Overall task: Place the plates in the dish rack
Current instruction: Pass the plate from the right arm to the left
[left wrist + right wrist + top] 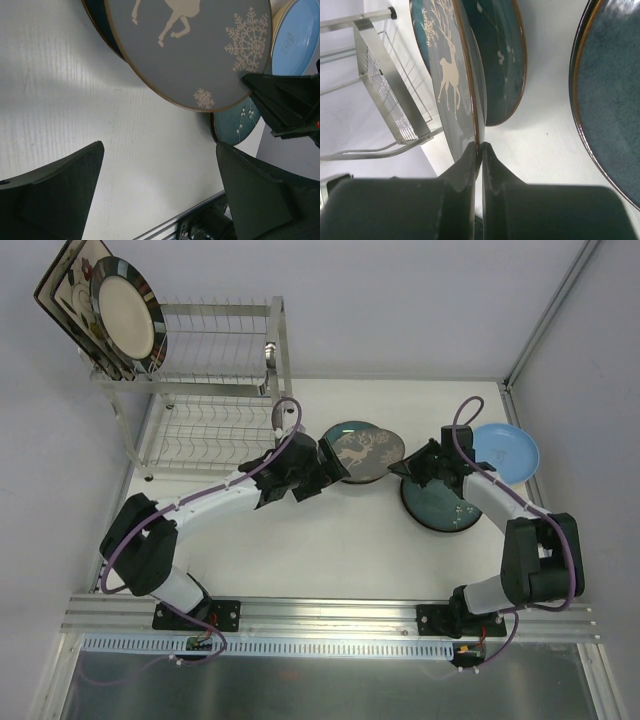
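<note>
My right gripper (398, 472) (481, 146) is shut on the right rim of a grey plate with a beige deer (358, 452) (447, 75) (190, 50). That plate stands tilted over a teal plate (502, 60). Just left of the deer plate, my left gripper (330, 468) (160, 150) is open, with only bare table between its fingers (65, 190). A dark teal plate (440, 505) (612, 100) lies under the right arm. At the right lies a light blue plate (507, 452) (295, 35). The dish rack (215, 390) (390, 95) holds square floral plates (70, 285) and a round dark-rimmed cream plate (128, 318).
The rack's lower tier (210, 435) stands right behind the left forearm. A white wall edge (545, 320) closes the table at the right. The aluminium rail (330, 615) with the arm bases runs along the near edge.
</note>
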